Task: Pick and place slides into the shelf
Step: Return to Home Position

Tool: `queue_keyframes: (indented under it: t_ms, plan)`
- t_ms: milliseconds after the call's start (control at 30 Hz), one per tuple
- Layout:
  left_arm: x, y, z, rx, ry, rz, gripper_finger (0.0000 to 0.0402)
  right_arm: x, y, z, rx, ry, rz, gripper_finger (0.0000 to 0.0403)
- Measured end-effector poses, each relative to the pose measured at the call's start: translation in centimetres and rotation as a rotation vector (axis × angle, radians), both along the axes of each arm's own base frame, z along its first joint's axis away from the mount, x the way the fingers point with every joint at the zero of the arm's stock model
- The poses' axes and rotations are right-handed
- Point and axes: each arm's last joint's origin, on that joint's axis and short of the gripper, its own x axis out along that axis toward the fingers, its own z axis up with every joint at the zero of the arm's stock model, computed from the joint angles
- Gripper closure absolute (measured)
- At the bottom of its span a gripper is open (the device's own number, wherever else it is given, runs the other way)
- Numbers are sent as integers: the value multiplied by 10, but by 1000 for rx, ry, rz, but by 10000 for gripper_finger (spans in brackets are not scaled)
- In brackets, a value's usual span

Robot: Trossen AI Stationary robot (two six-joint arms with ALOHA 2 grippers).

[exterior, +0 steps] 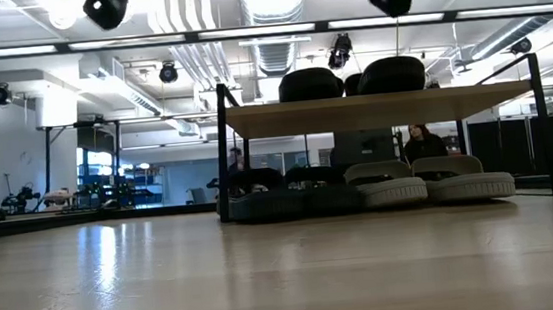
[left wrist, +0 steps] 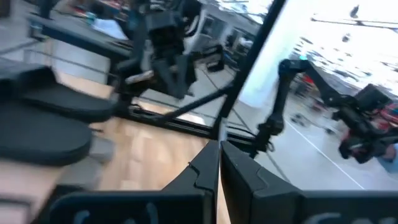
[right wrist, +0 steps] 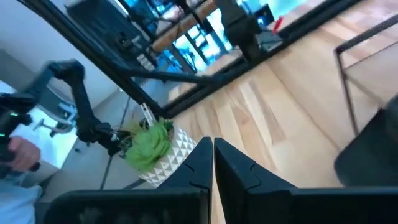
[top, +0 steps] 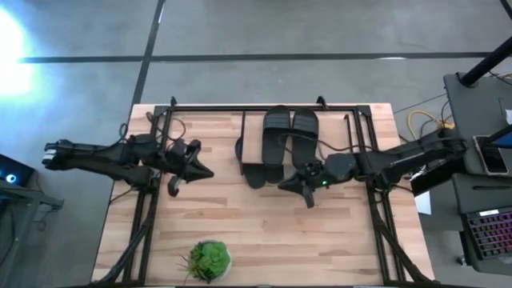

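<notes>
1. Top centre of the overhead view: the black slides (top: 291, 133) lie side by side on the shelf (exterior: 373, 109), whose pale board is hard to tell apart from the table (top: 240, 232) from up there.
2. From table level, right of centre, the black pair sits up top. Under the board the charcoal slides (exterior: 271, 204) are lined up on the left, with the light grey slides (exterior: 430, 188) on the right.
3. The far ends of the lower slides are hidden behind their own heels.
4. The left gripper (top: 206, 171) hangs left of centre overhead, well apart from the shelf. Its fingers (left wrist: 199, 177) are pressed together with only a slit between them, and nothing is held.
5. The right gripper (top: 286, 185) hovers just below the shelf's lower edge in the overhead view. Its fingers (right wrist: 196, 165) are closed the same way, empty.
6. At table level both grippers are cut off by the top edge of the frame.
7. The plant (top: 210, 260) sits bottom centre overhead.
8. The left wrist view is smeared, with dark slide shapes at its left edge and little else readable.
9. A person (exterior: 422, 143) shows dimly in the room behind the shelf, partly hidden.
</notes>
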Motion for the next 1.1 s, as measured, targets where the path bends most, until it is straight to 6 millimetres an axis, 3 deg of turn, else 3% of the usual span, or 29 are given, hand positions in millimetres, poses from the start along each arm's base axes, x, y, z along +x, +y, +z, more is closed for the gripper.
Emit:
queue_keyframes:
  t_ms: [167, 267, 467, 833, 1100]
  plan:
    - [-23, 5, -8, 3, -29, 101, 402, -39, -19, 15, -44, -117, -31, 394]
    - [-33, 7, -15, 20, -38, 112, 402, -68, -35, 13, -43, -166, -87, 394]
    - [-51, 8, -33, 24, -76, 119, 402, -118, -53, -18, -32, -238, -150, 394]
    - [-84, 11, -74, -3, -145, 172, 402, -161, -55, -59, -113, -375, -145, 394]
    - [-73, 11, -93, -5, 0, 196, 402, -182, -56, -76, -252, -519, -144, 394]
